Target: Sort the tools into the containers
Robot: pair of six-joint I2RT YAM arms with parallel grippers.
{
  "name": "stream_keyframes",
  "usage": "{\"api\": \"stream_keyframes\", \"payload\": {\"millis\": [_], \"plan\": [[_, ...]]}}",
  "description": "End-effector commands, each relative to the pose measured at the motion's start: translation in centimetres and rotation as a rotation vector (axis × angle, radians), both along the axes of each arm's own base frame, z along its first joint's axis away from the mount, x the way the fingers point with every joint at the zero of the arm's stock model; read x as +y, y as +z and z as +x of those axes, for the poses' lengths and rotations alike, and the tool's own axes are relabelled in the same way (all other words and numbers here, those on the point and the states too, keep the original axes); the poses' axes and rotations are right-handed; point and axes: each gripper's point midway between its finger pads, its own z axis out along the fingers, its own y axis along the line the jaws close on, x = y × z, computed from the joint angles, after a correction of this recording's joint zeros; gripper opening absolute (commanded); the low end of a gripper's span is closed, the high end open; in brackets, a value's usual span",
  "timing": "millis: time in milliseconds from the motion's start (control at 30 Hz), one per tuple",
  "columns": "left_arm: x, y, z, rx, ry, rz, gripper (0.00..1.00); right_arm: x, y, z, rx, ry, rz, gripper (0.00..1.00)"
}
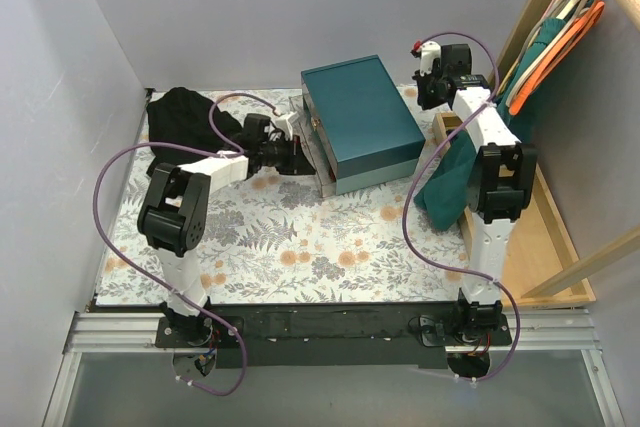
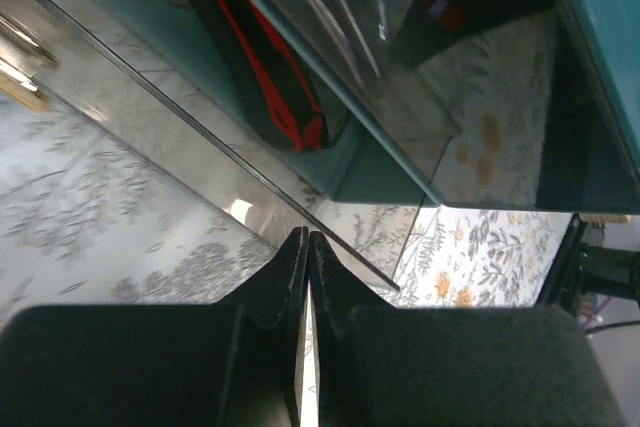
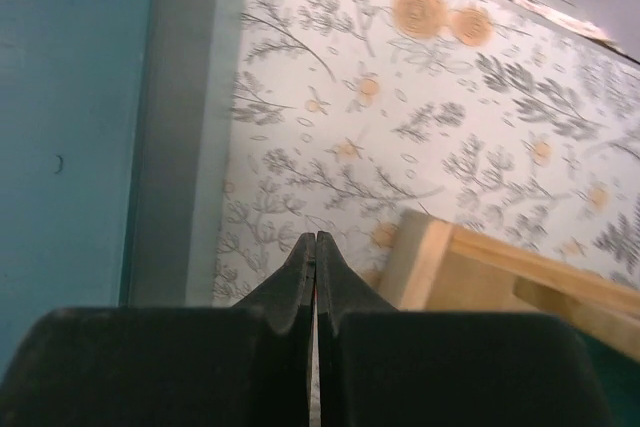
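The dark teal box (image 1: 360,117) stands partly open at the back middle of the table. Clear trays (image 1: 318,155) stick out a little from its left side. My left gripper (image 1: 292,147) is shut right at that side. In the left wrist view its tips (image 2: 307,239) sit just short of a clear tray edge (image 2: 340,247), with nothing seen between them. A red-and-black tool (image 2: 290,97) lies inside behind the clear plastic. My right gripper (image 1: 432,69) is shut and empty, above the table past the box's back right corner. In the right wrist view it (image 3: 316,237) hovers beside the box wall (image 3: 60,147).
A black cloth (image 1: 185,117) lies at the back left. A teal cloth (image 1: 448,182) hangs over a wooden tray (image 1: 545,222) at the right, whose corner shows in the right wrist view (image 3: 430,247). Hangers (image 1: 560,37) lean at the back right. Small metal latches (image 2: 20,57) show on the box.
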Motion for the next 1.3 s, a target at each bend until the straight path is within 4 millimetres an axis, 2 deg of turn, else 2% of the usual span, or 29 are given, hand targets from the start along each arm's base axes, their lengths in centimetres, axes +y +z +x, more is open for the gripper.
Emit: {"api": "stream_keyframes", "payload": {"millis": [0, 33, 67, 100, 133, 167, 233, 267, 333, 367, 433, 467, 733, 767, 800, 867, 900, 1000, 1033, 1067, 1100, 1133, 1167, 1200, 1233, 1267], "plan": [[-3.8, 0.7, -1.1, -0.023, -0.115, -0.067, 0.01, 3.7, 2.9, 0.6, -0.038, 0.210, 0.182, 0.01], [-4.3, 0.6, -1.0, -0.027, -0.128, -0.076, 0.01, 3.9, 3.1, 0.8, -0.039, 0.232, 0.214, 0.01], [-4.8, 0.7, -1.1, -0.028, -0.143, -0.089, 0.03, 4.6, 2.4, 0.9, -0.020, 0.256, 0.249, 0.02], [-5.1, 0.7, -1.0, -0.034, -0.149, -0.095, 0.04, 5.9, 3.5, 0.8, -0.025, 0.301, 0.321, 0.02], [-5.5, 0.8, -0.7, -0.049, -0.154, -0.110, 0.04, 6.4, 3.6, 0.9, -0.021, 0.320, 0.355, 0.03], [-5.8, 0.9, -0.9, -0.055, -0.168, -0.121, 0.05, 7.0, 2.8, 1.0, 0.002, 0.334, 0.394, 0.04], [-6.3, 1.5, -0.8, -0.092, -0.191, -0.150, 0.08, 8.7, 3.6, 0.7, 0.019, 0.380, 0.502, 0.05], [-6.5, 1.6, -0.9, -0.105, -0.201, -0.152, 0.08, 9.3, 2.9, 0.9, 0.036, 0.392, 0.530, 0.05], [-6.7, 1.8, -0.9, -0.134, -0.215, -0.142, 0.10, 11.0, 3.0, 0.5, 0.052, 0.440, 0.574, 0.05], [-6.7, 2.1, -1.0, -0.144, -0.223, -0.140, 0.10, 11.4, 2.0, 0.6, 0.071, 0.443, 0.584, 0.06], [-6.6, 2.2, -1.1, -0.148, -0.234, -0.126, 0.13, 12.9, 2.1, 0.6, 0.077, 0.473, 0.615, 0.05], [-6.5, 2.6, -1.2, -0.171, -0.244, -0.116, 0.14, 13.3, 1.2, 0.7, 0.097, 0.479, 0.631, 0.05], [-4.7, 1.7, -3.2, -0.164, -0.244, -0.021, 0.20, 18.0, 0.2, 0.8, 0.117, 0.556, 0.708, 0.06], [-4.6, 1.8, -3.3, -0.181, -0.248, -0.012, 0.21, 18.5, -0.3, 0.8, 0.126, 0.566, 0.717, 0.06], [-4.3, 2.4, -3.8, -0.209, -0.266, 0.008, 0.22, 18.9, 0.2, 1.0, 0.112, 0.573, 0.723, 0.06], [-3.5, 2.3, -4.5, -0.205, -0.274, 0.050, 0.22, 19.0, 0.1, 1.8, 0.087, 0.550, 0.707, 0.08], [-3.1, 2.5, -4.7, -0.238, -0.295, 0.076, 0.23, 19.0, 0.9, 2.4, 0.043, 0.551, 0.682, 0.09], [-1.1, 4.8, -5.9, -0.298, -0.309, 0.112, 0.23, 17.0, 2.6, 4.7, -0.071, 0.447, 0.554, 0.12], [0.1, 7.6, -5.5, -0.375, -0.272, 0.106, 0.22, 16.1, 4.2, 5.1, -0.128, 0.428, 0.501, 0.13], [1.2, 8.3, -4.9, -0.404, -0.225, 0.130, 0.21, 14.7, 4.8, 6.2, -0.166, 0.355, 0.446, 0.14], [1.9, 10.5, -4.0, -0.482, -0.178, 0.116, 0.18, 13.4, 5.3, 6.6, -0.188, 0.314, 0.408, 0.15], [4.0, 12.7, -2.9, -0.531, -0.099, 0.107, 0.16, 12.4, 6.9, 6.5, -0.218, 0.287, 0.361, 0.15], [5.2, 13.8, -1.6, -0.568, -0.038, 0.120, 0.11, 10.8, 7.4, 7.0, -0.243, 0.217, 0.305, 0.16], [6.5, 15.4, 0.0, -0.621, 0.024, 0.128, 0.03, 10.1, 7.9, 6.8, -0.252, 0.190, 0.275, 0.18], [8.7, 16.2, 1.6, -0.636, 0.101, 0.136, 0.00, 9.4, 8.9, 6.0, -0.260, 0.176, 0.242, 0.19], [9.9, 16.7, 3.3, -0.654, 0.150, 0.153, 0.00, 8.6, 9.2, 5.8, -0.260, 0.142, 0.217, 0.20]]}}
